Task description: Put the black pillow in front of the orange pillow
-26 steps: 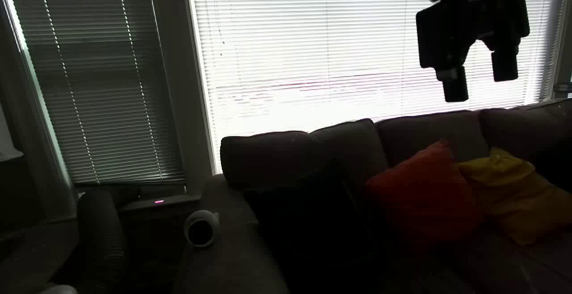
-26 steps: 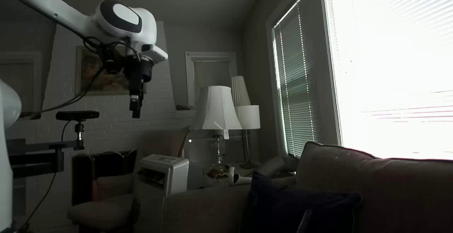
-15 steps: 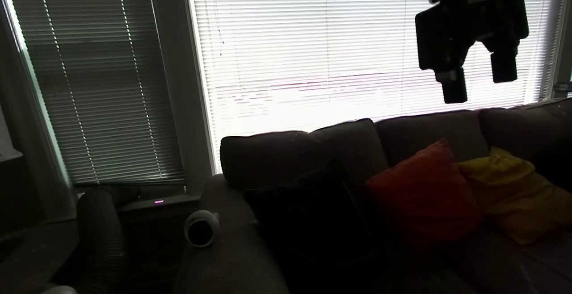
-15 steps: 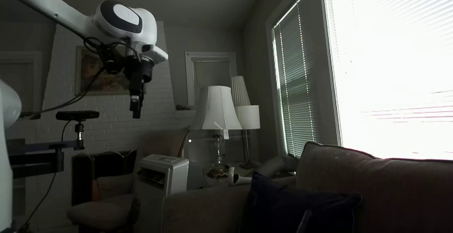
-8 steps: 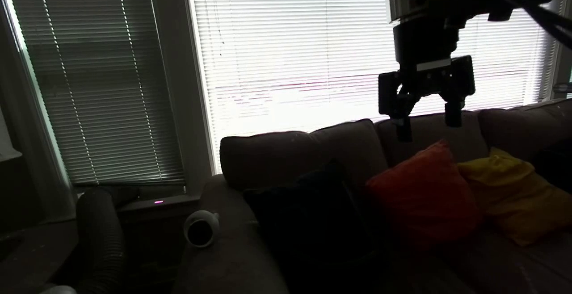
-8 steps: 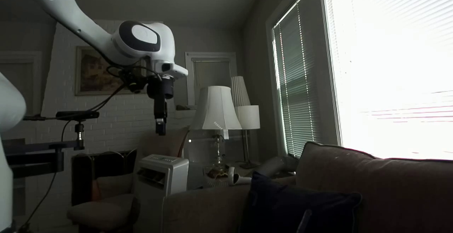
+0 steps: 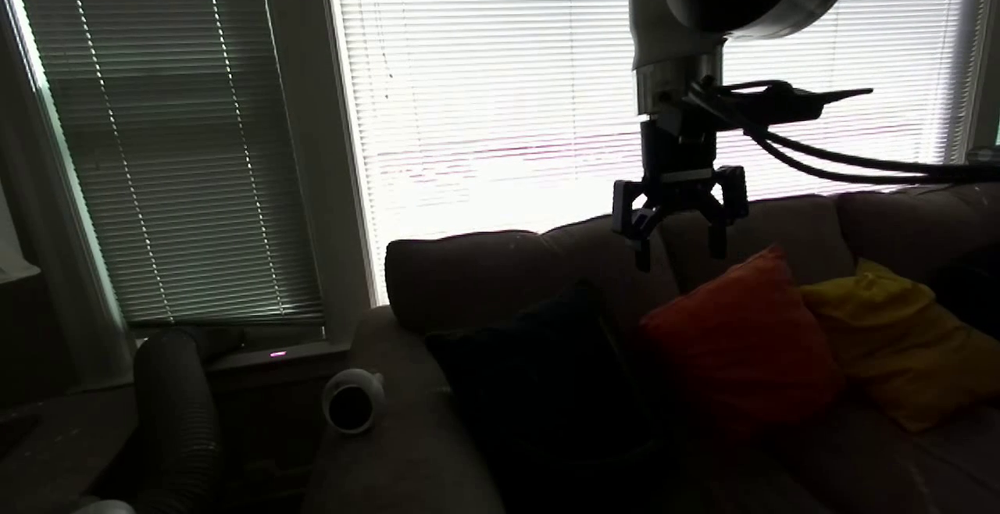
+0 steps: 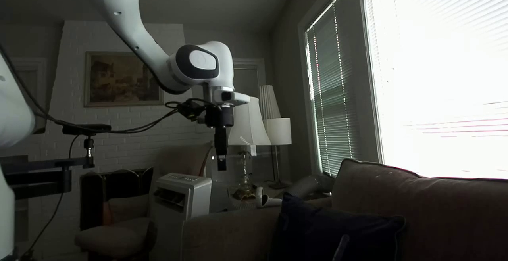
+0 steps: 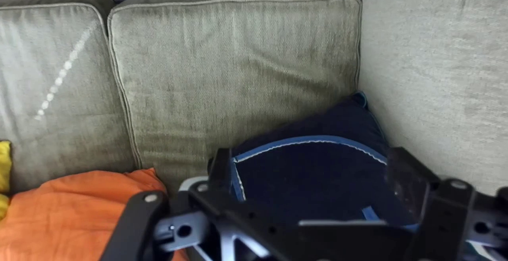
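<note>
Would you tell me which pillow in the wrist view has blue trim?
The dark navy fabric pillow, farthest right; the orange fabric pillow and yellow fabric pillow show none there.

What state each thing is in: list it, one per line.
Gripper: open, holding nothing
Dark pillow: leaning in the sofa corner, ungripped
Orange pillow: leaning, ungripped
Yellow pillow: leaning, creased
Blinds: lowered
Lamps: upright, seemingly unlit
Air conditioner: upright; cannot tell if running
Painting: hanging

on the grey-beige fabric sofa (image 9: 234,74) lie one square navy-black pillow with blue trim (image 9: 317,173), one orange fabric pillow (image 7: 742,342) and one yellow fabric pillow (image 7: 898,342), three clearly visible; above the sofa, one black two-fingered gripper (image 7: 680,251); beyond its armrest (image 8: 232,233), three pale lampshades (image 8: 278,131).
</note>
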Available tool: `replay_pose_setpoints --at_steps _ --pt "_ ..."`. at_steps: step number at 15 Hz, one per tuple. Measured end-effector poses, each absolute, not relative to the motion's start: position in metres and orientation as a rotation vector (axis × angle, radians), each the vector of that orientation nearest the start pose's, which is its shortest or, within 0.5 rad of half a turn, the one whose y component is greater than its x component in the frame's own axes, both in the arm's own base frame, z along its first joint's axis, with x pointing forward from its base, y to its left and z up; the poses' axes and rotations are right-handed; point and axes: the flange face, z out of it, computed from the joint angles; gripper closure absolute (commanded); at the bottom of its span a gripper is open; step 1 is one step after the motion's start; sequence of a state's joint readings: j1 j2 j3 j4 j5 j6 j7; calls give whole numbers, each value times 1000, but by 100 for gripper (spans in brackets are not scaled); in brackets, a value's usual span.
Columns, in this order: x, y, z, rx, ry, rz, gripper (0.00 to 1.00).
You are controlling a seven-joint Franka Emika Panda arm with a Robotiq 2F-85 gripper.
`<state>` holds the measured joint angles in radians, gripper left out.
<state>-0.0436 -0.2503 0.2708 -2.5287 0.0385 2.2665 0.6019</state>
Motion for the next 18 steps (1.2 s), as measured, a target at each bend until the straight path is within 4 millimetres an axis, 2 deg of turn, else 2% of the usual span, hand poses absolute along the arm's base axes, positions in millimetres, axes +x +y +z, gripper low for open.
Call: replay_pose_setpoints --at_steps 2,5,7,10,13,18 --pt "448 91 358 -3139 595 -91 0" --pt "484 86 357 -3184 477 -345 0" --pt "503 82 352 -3160 461 -467 0" --pt "526 75 334 -3123 497 -516 0" --pt "541 65 308 -3126 559 -459 0" --pt "541 68 311 -3126 549 -471 0"
